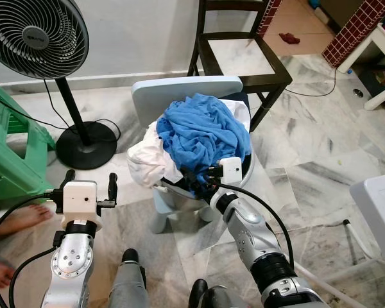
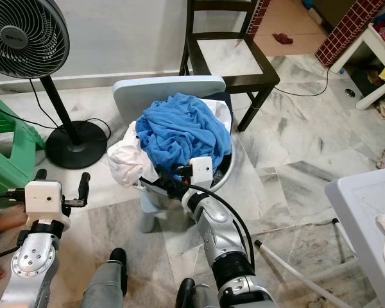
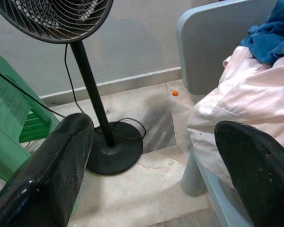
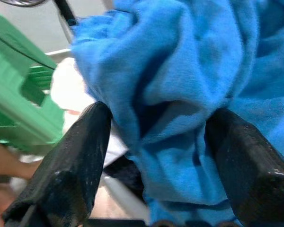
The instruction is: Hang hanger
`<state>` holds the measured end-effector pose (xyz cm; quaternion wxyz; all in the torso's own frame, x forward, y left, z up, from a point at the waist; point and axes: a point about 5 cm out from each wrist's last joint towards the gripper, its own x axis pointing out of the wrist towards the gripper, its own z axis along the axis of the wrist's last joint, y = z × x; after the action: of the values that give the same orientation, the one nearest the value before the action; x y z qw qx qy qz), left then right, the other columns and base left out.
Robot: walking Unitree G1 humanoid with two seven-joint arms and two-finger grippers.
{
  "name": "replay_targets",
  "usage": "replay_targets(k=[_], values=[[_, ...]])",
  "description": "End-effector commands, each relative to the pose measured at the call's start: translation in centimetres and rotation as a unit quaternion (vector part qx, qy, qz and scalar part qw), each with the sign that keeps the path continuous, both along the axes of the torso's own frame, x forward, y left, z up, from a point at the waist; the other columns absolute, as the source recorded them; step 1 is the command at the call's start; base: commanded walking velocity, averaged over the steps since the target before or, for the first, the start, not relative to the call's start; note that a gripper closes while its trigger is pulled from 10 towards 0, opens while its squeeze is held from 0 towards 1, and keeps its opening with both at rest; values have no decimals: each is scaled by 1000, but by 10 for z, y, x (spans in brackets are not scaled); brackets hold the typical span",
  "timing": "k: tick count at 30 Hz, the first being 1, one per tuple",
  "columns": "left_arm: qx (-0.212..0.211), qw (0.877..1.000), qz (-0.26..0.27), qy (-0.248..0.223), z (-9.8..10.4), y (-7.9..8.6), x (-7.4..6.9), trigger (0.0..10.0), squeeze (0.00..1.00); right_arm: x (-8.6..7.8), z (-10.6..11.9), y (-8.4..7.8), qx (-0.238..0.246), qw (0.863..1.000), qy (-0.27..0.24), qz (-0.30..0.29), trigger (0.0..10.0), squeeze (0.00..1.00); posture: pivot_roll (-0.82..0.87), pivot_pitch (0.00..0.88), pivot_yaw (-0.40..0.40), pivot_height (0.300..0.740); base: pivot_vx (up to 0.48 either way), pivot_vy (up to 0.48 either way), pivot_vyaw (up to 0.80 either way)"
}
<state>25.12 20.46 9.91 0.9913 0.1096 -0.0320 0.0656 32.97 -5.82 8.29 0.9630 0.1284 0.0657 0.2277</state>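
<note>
A crumpled blue garment (image 1: 202, 131) lies on top of a white garment (image 1: 147, 160), both heaped on a small pale-blue chair (image 1: 179, 90). My right gripper (image 4: 165, 161) reaches into the near edge of the heap, open, with a fold of the blue garment (image 4: 180, 94) bulging between its two fingers. In the left eye view the right gripper (image 1: 196, 183) sits low at the pile's front, half buried in cloth. My left gripper (image 1: 90, 183) hovers open to the left of the chair, above the floor, holding nothing. I see no hanger.
A black standing fan (image 1: 35, 32) with a round base (image 1: 86, 144) stands at the left, beside a green plastic stool (image 1: 6, 147). A dark wooden chair (image 1: 244, 58) is behind the pile. A white table (image 1: 378, 192) is at the right. A person's bare foot (image 1: 19, 218) rests near left.
</note>
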Motion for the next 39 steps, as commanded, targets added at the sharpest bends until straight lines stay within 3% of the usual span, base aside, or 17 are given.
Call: replay_targets(k=[1, 8, 11, 16, 24, 28, 32, 37, 39], values=[[1, 1000, -5, 9, -3, -4, -4, 10000, 0, 1, -4, -6, -8, 1000, 7, -22, 0, 0, 411, 338, -184, 740, 0, 0, 0], [2, 1000, -8, 10, -3, -5, -4, 10000, 0, 7, -2, -16, -1, 998, 9, -58, 0, 0, 409, 335, -181, 740, 0, 0, 0], [6, 999, -49, 2, 2, -12, -2, 10000, 0, 9, -2, -25, 4, 995, 11, -94, 0, 0, 404, 331, -176, 740, 0, 0, 0], [21, 993, -115, -2, 9, -26, 1, 10000, 0, 12, 2, -27, 24, 994, 7, -102, 0, 0, 405, 331, -173, 740, 0, 0, 0], [51, 988, -144, -3, 10, -36, 0, 10000, 0, 16, 16, -27, 77, 995, -9, -58, 0, 0, 405, 330, -172, 740, 0, 0, 0], [52, 988, -146, -2, 9, -36, -1, 10000, 0, 20, 21, -38, 80, 994, -18, -69, 0, 0, 403, 329, -173, 740, 0, 0, 0], [54, 988, -144, -2, 9, -36, 1, 10000, 0, 28, 31, -49, 127, 989, -15, -75, 0, 0, 399, 326, -174, 740, 0, 0, 0], [55, 989, -140, -5, 10, -36, 3, 10000, 0, 29, 41, -43, 161, 986, -20, -41, 0, 0, 396, 323, -177, 740, 0, 0, 0], [56, 989, -139, -6, 10, -37, 3, 10000, 0, 26, 42, -34, 178, 984, -14, 2, 0, 0, 397, 323, -178, 740, 0, 0, 0]])
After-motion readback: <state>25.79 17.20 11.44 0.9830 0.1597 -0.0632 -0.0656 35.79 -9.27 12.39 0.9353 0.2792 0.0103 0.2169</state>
